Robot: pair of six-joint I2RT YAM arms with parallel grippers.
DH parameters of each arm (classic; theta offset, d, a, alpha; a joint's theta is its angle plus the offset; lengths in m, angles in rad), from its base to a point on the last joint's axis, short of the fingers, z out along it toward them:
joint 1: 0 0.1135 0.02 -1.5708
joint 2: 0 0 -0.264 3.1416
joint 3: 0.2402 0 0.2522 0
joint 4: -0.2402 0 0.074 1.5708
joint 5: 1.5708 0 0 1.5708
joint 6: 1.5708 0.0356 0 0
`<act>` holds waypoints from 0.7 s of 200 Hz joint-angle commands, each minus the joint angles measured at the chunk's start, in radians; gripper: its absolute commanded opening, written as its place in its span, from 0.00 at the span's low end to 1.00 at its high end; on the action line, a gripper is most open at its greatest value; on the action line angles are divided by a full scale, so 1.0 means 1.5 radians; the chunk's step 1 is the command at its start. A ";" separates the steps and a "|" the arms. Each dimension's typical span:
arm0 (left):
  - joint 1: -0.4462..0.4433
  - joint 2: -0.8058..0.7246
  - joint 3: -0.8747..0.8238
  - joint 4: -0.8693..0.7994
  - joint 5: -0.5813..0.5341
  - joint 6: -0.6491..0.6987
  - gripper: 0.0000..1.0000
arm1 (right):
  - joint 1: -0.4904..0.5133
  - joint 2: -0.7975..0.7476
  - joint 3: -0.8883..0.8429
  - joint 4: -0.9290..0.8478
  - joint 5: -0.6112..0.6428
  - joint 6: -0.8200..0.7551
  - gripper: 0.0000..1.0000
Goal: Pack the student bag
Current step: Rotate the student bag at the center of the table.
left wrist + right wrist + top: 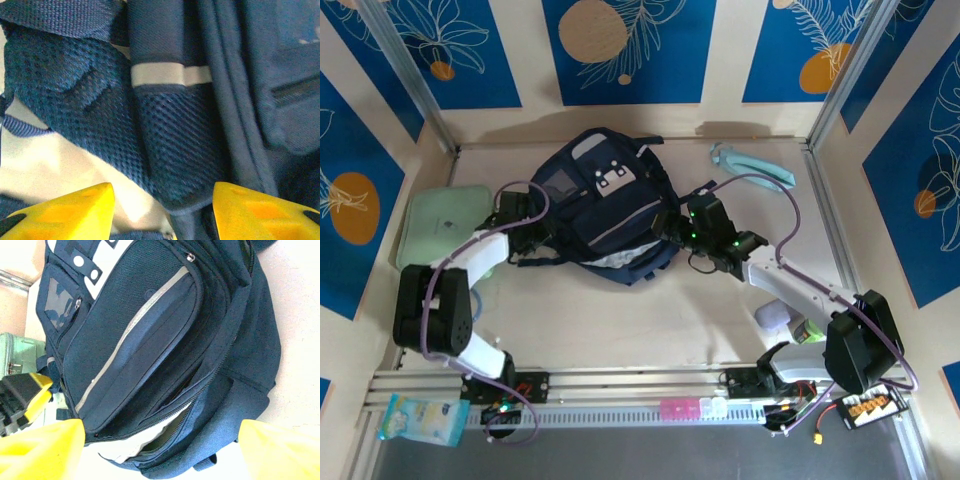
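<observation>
The student bag [610, 215] lies at upper centre of the top view. Left gripper [164, 220]: jaws apart astride the mesh strap [165, 150], fingertips cut off at the bottom edge. Right gripper [160, 455]: jaws wide apart, holding nothing. What lies behind the bag's unzipped opening cannot be made out.

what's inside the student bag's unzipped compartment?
The student bag gapes along its zip. Something pale shows in the gap, lining or an item, I can't tell which. Anything deeper is covered by the navy fabric.

table [620, 320] holds student bag [610, 205], mint case [445, 225].
</observation>
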 commanded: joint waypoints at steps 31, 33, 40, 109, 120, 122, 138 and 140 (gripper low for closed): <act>0.018 0.103 0.054 0.071 0.050 -0.012 0.44 | 0.013 0.014 0.020 -0.017 -0.001 0.013 0.80; 0.018 0.105 0.054 0.074 0.052 -0.013 0.43 | 0.013 0.014 0.020 -0.017 -0.001 0.013 0.80; 0.018 0.112 0.056 0.083 0.059 -0.013 0.38 | 0.014 0.015 0.017 -0.016 0.000 0.013 0.80; 0.018 0.068 0.049 0.099 0.126 -0.026 0.00 | 0.037 0.096 0.022 -0.088 -0.045 0.055 0.76; 0.018 0.041 0.036 0.100 0.140 -0.035 0.00 | 0.037 0.118 0.025 -0.077 -0.064 0.062 0.75; 0.017 0.035 0.032 0.100 0.143 -0.036 0.00 | 0.037 0.121 0.025 -0.074 -0.068 0.062 0.75; 0.017 -0.010 0.010 0.098 0.168 -0.053 0.00 | 0.031 0.150 0.027 -0.047 -0.084 0.068 0.72; 0.017 -0.014 0.008 0.097 0.170 -0.055 0.00 | 0.028 0.155 0.028 -0.043 -0.086 0.068 0.72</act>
